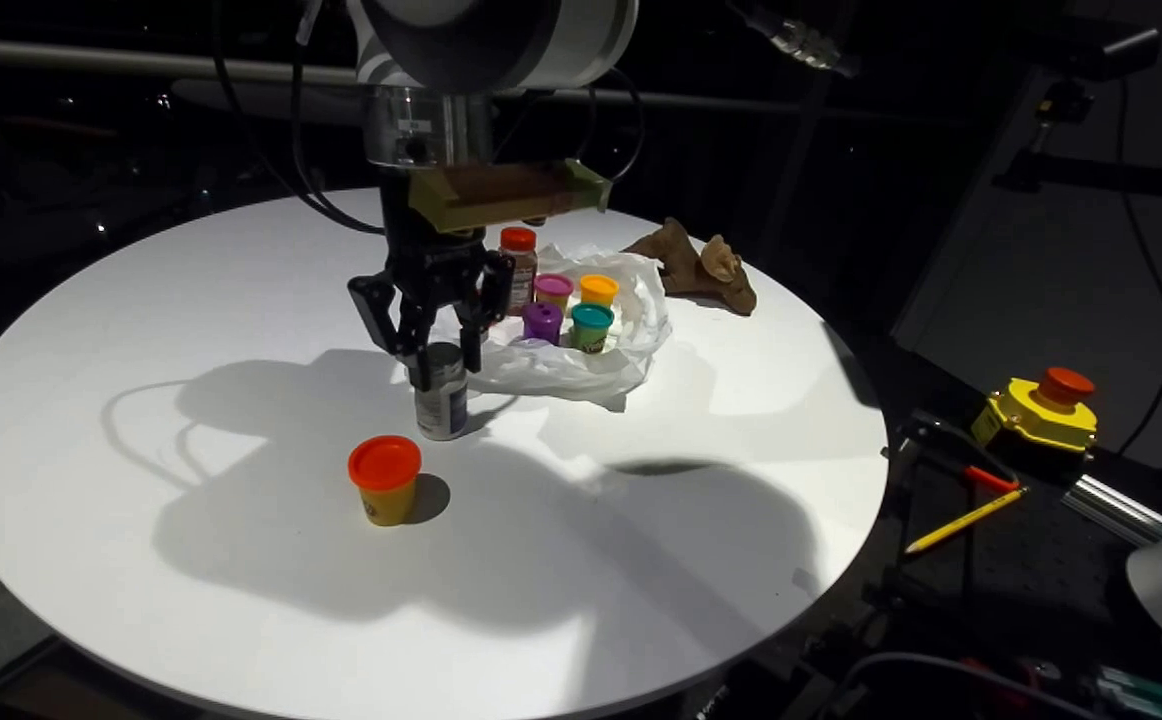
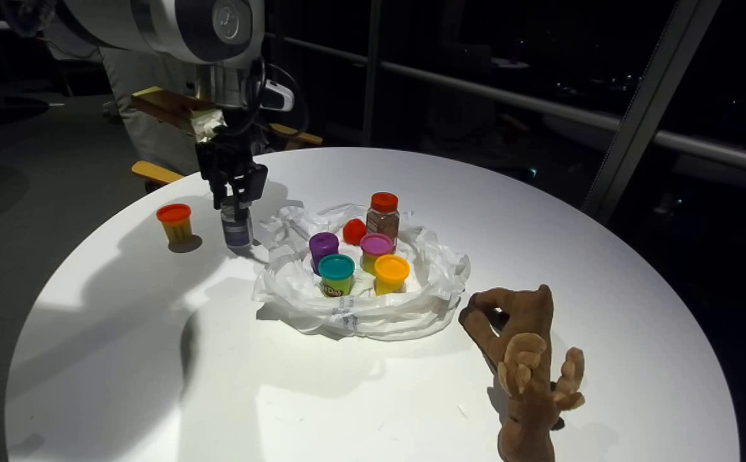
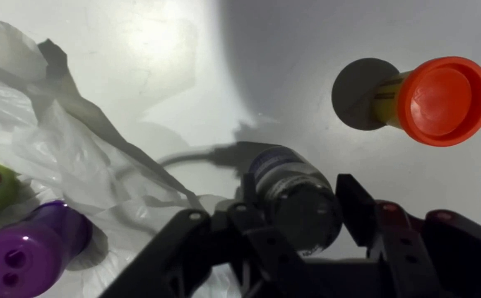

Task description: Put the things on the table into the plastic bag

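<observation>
A grey bottle (image 1: 443,412) with a dark top and blue label stands upright on the table; it also shows in an exterior view (image 2: 238,231) and the wrist view (image 3: 286,169). My gripper (image 1: 447,365) is around its upper part, a finger on each side, shut on it. A yellow cup with an orange-red lid (image 1: 386,480) stands next to it, also in the wrist view (image 3: 441,101). The white plastic bag (image 2: 360,323) lies spread open, holding a red-capped jar (image 2: 383,221), a red item (image 2: 354,231) and purple, pink, teal and yellow-orange topped containers. A brown antlered plush (image 2: 530,372) lies beyond the bag.
The round white table (image 1: 191,620) has its edge all around. Cables hang from the arm behind the gripper. The bag's crumpled rim (image 3: 79,157) lies close beside the bottle. A yellow emergency-stop box (image 1: 1039,415) and a pencil (image 1: 966,520) lie on a dark surface off the table.
</observation>
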Tool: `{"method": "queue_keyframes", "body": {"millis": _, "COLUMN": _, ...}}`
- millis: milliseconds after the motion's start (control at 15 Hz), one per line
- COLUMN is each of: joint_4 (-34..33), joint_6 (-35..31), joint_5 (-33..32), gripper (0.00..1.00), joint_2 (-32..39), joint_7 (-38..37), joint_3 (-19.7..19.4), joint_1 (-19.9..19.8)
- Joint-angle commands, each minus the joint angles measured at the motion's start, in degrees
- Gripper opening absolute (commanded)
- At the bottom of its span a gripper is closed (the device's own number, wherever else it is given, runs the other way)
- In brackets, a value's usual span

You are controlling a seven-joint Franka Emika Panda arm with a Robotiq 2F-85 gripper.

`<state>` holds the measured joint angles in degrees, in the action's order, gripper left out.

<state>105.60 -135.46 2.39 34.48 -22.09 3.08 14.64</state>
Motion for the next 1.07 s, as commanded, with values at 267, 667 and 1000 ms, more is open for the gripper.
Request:
{"method": "queue_keyframes", "body": {"millis": 267, "joint_4": 4.3, "joint_6": 0.1, "joint_5": -2.8, "gripper": 0.23, "joint_2": -8.4, "joint_7": -0.6, "joint_3": -2.4, "joint_1": 0.2}}
{"method": "queue_keyframes", "body": {"millis": 667, "joint_4": 6.2, "joint_6": -1.1, "joint_5": -5.4, "gripper": 0.23, "joint_2": -14.2, "joint_7": -0.5, "joint_3": -4.8, "joint_1": -2.8}}
{"method": "queue_keyframes", "body": {"millis": 1000, "joint_4": 4.1, "joint_6": -1.4, "joint_5": -4.3, "gripper": 0.23, "joint_2": -11.1, "joint_7": 0.1, "joint_3": -4.9, "joint_1": -5.8}}
